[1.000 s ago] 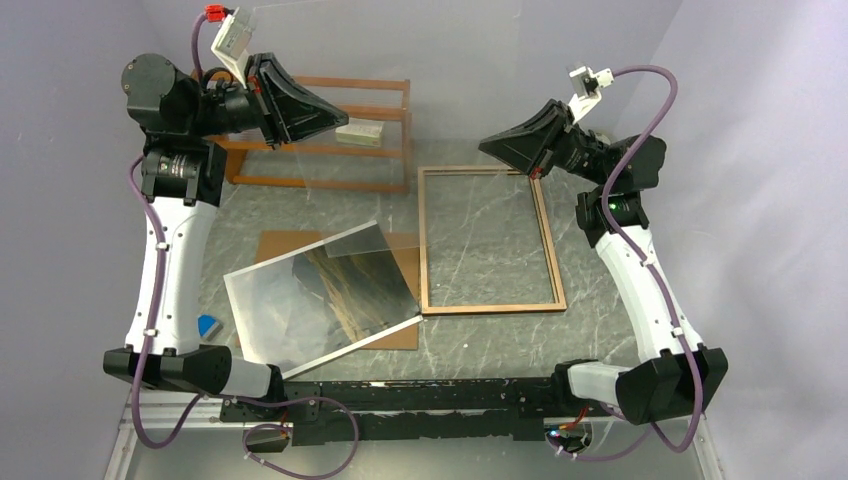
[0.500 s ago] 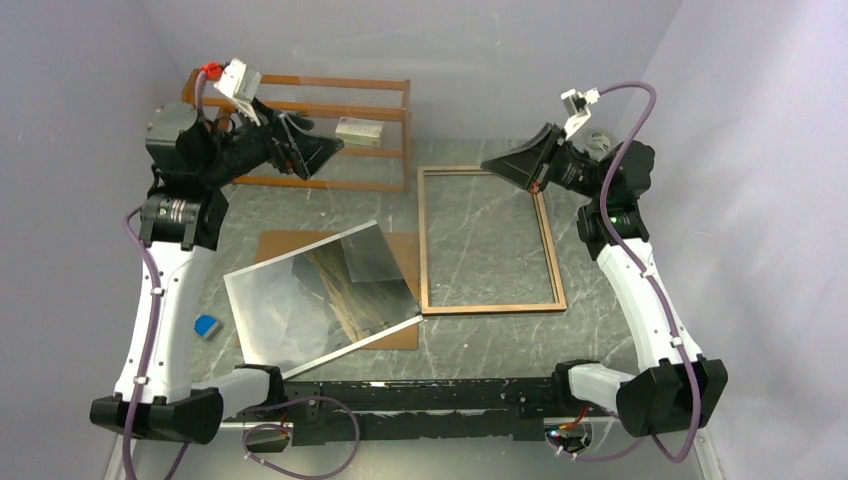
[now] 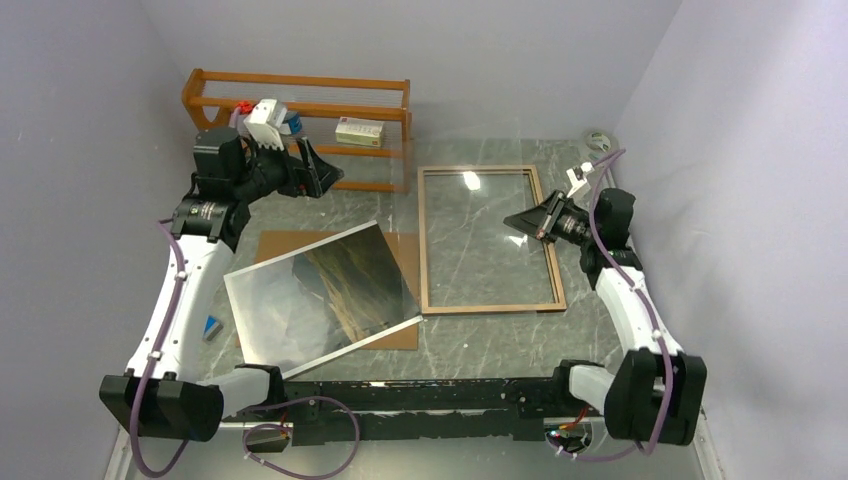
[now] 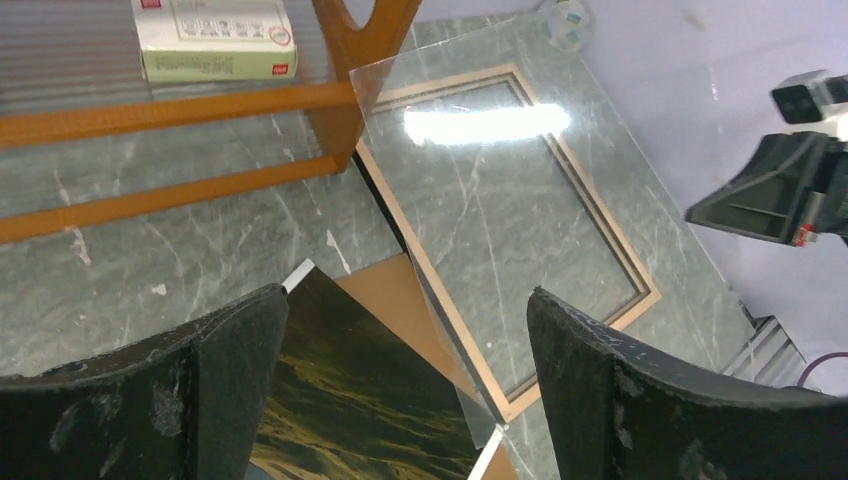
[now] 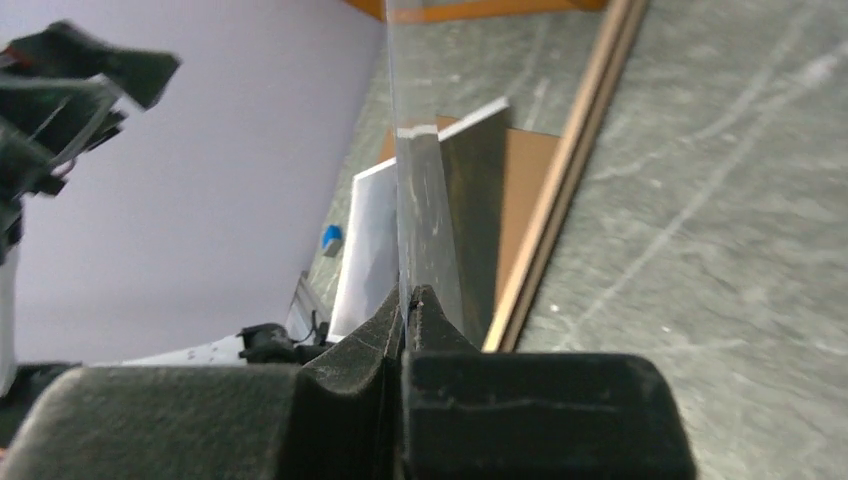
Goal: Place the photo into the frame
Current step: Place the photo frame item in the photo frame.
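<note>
**Photo on the board, sheet in the right tool**

The photo [image 3: 320, 295] lies picture side up at the near left of the bench [image 3: 480, 345]. It is turned askew, and glare washes out its left half. It rests on a brown board [image 3: 288, 245], which shows along the photo's far and right edges. The photo's right corner comes just beside the frame's near left corner.

The frame [image 3: 490, 308] lies flat to the right of the photo with its wood-coloured side up. The grey bench shows through its opening.

A clear sheet [image 4: 470, 180] hangs over the frame and catches a bright reflection near its far end. Whether the sheet touches the frame cannot be told.

The right tool [image 3: 527, 222] is over the frame's right rail. Its fingers are pinched together on the sheet's edge, as the right wrist view shows.

The left tool [image 3: 325, 178] hangs over the bench beyond the photo, beside the rack [image 3: 300, 80]. Its fingers [image 4: 235, 350] are spread wide with nothing between them.

A small box [image 3: 360, 131] sits on the rack. A small blue thing [image 3: 212, 324] lies on the bench left of the photo.
</note>
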Action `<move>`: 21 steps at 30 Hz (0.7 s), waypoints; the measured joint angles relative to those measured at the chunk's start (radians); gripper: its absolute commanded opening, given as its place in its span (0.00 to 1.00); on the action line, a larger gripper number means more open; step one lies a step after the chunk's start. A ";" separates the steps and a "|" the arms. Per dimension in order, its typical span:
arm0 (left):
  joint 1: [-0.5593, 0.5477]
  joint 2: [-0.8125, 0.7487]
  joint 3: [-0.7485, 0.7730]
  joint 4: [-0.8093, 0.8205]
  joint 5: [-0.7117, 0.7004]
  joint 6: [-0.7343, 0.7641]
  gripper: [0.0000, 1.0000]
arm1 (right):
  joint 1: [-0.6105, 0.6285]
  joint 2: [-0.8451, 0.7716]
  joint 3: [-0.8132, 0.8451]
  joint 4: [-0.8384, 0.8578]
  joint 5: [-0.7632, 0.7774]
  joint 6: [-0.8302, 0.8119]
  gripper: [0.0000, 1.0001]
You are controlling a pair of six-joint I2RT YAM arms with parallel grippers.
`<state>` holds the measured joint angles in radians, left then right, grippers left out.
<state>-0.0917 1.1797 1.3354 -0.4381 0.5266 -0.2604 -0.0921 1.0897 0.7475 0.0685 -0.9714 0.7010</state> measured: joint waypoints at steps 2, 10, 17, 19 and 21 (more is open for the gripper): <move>0.000 0.003 -0.018 0.007 0.004 -0.009 0.94 | -0.023 0.058 -0.014 -0.011 0.022 -0.032 0.00; -0.020 0.064 -0.111 0.072 0.038 -0.101 0.94 | -0.056 0.321 0.074 -0.084 0.099 -0.165 0.00; -0.121 0.201 -0.171 0.143 0.020 -0.178 0.94 | -0.074 0.383 0.092 -0.172 0.178 -0.283 0.00; -0.149 0.238 -0.171 0.151 0.016 -0.185 0.94 | -0.076 0.383 0.092 -0.179 0.193 -0.312 0.00; -0.177 0.279 -0.171 0.164 0.012 -0.190 0.94 | -0.076 0.383 0.092 -0.188 0.209 -0.336 0.00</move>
<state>-0.2691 1.4586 1.1648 -0.2737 0.5385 -0.4503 -0.1680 1.4727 0.8394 -0.1200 -0.7628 0.3649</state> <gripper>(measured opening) 0.942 0.010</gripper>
